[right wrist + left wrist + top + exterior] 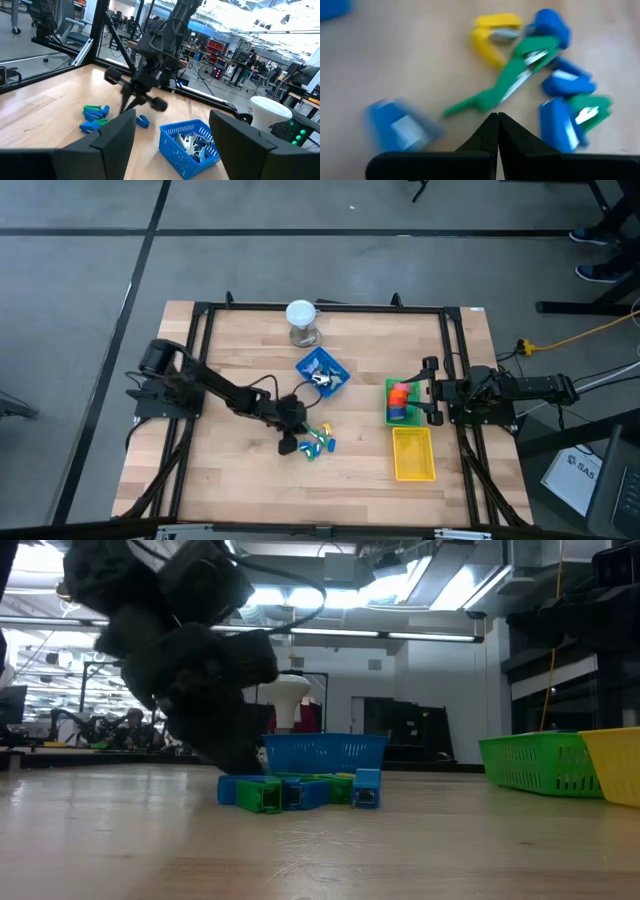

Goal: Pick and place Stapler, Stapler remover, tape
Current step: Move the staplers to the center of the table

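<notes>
Evenly lit from above by ceiling strip lights [400,590], bright enough to wash out near the top of the low view; soft, short shadows only under the arms on the wooden table [250,470]. Strongly blurred in the left wrist view — staplers [535,70] smeared, a blue piece [400,125] the worst, closed dark fingers [492,140] sharper. Out of focus up close in the low view, where the dark arm [190,650] looms soft-edged; crisp farther back at the blue basket [322,752]. Mildly bent lines at the right wrist view's edges.

Dark jointed arms, black cables
</notes>
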Motion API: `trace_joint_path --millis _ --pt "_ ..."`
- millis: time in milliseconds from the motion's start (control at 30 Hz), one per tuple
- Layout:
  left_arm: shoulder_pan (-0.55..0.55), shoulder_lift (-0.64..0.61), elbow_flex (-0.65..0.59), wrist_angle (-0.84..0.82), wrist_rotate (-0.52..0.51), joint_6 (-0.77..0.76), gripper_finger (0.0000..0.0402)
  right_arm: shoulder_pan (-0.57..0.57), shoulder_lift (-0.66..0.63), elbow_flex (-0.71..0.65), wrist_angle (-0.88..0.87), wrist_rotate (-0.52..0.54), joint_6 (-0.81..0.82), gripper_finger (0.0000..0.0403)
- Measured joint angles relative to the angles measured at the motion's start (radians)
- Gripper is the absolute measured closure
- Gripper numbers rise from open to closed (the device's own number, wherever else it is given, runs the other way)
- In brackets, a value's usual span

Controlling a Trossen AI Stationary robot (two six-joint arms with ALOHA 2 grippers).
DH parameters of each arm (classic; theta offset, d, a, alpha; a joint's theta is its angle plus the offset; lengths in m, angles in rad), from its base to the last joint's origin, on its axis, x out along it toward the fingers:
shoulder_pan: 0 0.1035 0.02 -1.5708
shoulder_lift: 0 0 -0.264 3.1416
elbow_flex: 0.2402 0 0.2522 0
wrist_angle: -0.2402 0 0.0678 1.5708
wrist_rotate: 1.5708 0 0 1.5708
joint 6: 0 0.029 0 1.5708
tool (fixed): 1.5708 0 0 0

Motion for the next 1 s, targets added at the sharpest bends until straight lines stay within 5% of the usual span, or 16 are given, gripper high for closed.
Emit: trace_joint_path --millis 133,433,533,733,1000 --pt "0.000 -0.102 -0.008 -0.120 -0.070 0.016 0.0400 0.000 0.000 0.000 0.001 0.000 0.000 0.0143" --pt "0.004 -0.141 -0.019 -0.310 -0.411 -0.048 0.0400 0.000 0.000 0.000 0.000 0.000 0.000 0.0143" --pt "0.011 -0.110 -0.020 -0.332 -0.354 -0.085 0.0400 0.000 0.000 0.000 0.000 0.000 0.000 0.0143" --pt "0.003 -0.030 -0.018 -0.116 -0.326 -0.071 0.0400 0.000 0.000 0.000 0.000 0.000 0.000 0.0143" --pt "0.003 0.109 -0.016 0.238 -0.063 -0.035 0.0400 0.000 0.000 0.000 0.001 0.000 0.000 0.0144"
